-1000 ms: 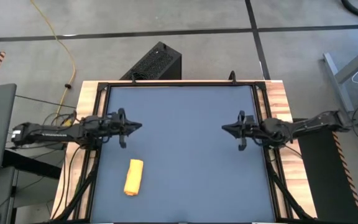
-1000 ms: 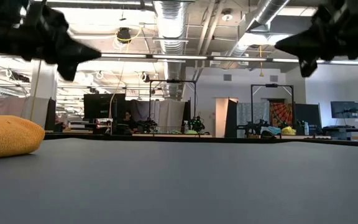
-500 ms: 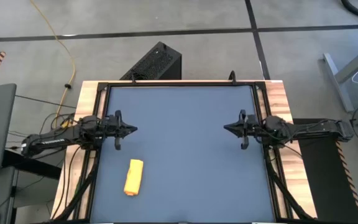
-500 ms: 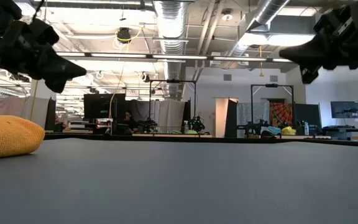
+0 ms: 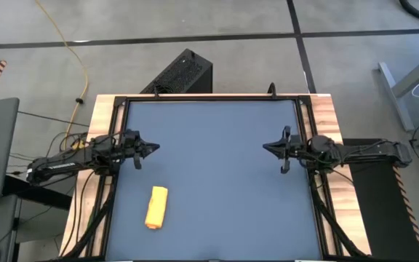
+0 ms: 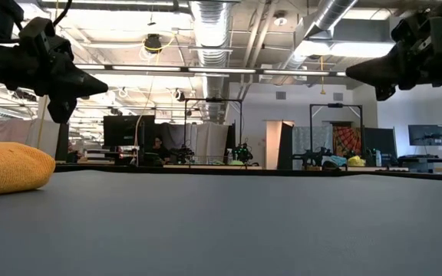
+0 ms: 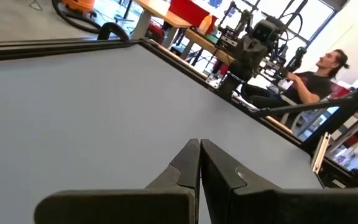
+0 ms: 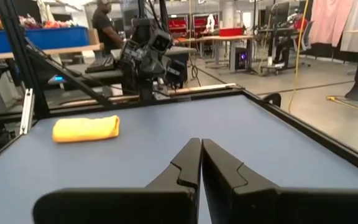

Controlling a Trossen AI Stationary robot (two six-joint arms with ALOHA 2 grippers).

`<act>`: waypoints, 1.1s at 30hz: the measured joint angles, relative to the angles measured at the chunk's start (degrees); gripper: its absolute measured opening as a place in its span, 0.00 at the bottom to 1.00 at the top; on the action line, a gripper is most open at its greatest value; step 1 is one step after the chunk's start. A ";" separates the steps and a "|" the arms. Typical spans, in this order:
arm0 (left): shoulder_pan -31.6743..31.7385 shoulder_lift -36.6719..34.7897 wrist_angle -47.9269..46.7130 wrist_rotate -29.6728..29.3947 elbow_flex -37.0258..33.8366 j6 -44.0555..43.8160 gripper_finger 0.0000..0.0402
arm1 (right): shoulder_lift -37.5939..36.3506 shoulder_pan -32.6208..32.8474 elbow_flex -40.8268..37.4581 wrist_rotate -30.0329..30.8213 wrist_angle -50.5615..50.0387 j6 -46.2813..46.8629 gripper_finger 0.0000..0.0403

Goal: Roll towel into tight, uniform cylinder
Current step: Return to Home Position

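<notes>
Your rolled towel [image 5: 156, 207] lies on the mat [image 5: 217, 182] at six o'clock from the clenched left gripper [image 5: 153, 147], the nearer one, long axis twelve-to-six; the right gripper [image 5: 265, 148], also clenched, hangs well apart.

The wood-edged counter [image 5: 324, 109] carries a dark blue mat [image 5: 217, 175] that covers nearly all of its top inside a black frame [image 5: 209, 97], and on the mat, toward its near left corner, lies the rolled yellow towel [image 5: 156, 207].
</notes>
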 joint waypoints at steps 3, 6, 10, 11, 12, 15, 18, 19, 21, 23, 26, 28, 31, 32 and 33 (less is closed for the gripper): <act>0.01 0.00 -0.02 -0.02 0.02 -0.12 0.00 | -0.02 0.00 0.00 0.00 -1.42 0.00 0.10; 0.00 0.00 -0.05 -0.02 0.02 -0.25 0.00 | -0.01 0.00 0.00 0.00 -3.04 0.00 0.10; 0.00 0.00 -0.09 -0.04 0.04 -0.27 0.00 | -0.02 0.00 0.00 0.00 -5.24 0.00 0.10; 0.00 0.00 -0.09 -0.04 0.04 -0.27 0.00 | -0.02 0.00 0.00 -0.02 -5.77 0.00 0.10; 0.00 0.00 -0.09 -0.05 0.04 -0.27 0.00 | -0.02 0.00 0.00 -0.01 -6.20 0.00 0.10; 0.00 0.00 -0.11 -0.07 0.04 -0.27 0.00 | -0.02 0.00 0.00 -0.02 -7.84 0.00 0.10; 0.00 0.00 -0.11 -0.09 0.04 -0.27 0.00 | -0.02 0.00 0.00 -0.02 -9.44 0.01 0.10; 0.00 0.00 -0.11 -0.09 0.04 -0.27 0.00 | -0.02 0.00 0.00 -0.02 -9.95 0.00 0.10; 0.00 0.00 -0.13 -0.09 0.04 -0.27 0.00 | -0.02 0.00 0.00 -0.02 -10.97 0.00 0.10; 0.00 0.00 -0.13 -0.11 0.04 -0.27 0.00 | 0.00 0.00 0.00 -0.02 -11.88 0.02 0.10; 0.00 0.00 -0.13 -0.13 0.04 -0.27 0.00 | -0.02 0.00 0.00 -0.02 -13.10 0.02 0.10; 0.00 0.00 -0.13 -0.13 0.04 -0.27 0.00 | -0.02 0.00 0.00 -0.02 -13.79 0.00 0.10; 0.00 0.00 -0.13 -0.13 0.04 -0.27 0.00 | 0.00 0.00 0.00 -0.02 -14.57 0.02 0.10; 0.00 0.00 -0.13 -0.13 0.04 -0.27 0.00 | 0.00 0.00 0.00 -0.02 -14.75 0.02 0.10; 0.00 0.00 -0.13 -0.15 0.04 -0.27 0.00 | -0.02 0.00 0.00 -0.02 -14.85 0.02 0.10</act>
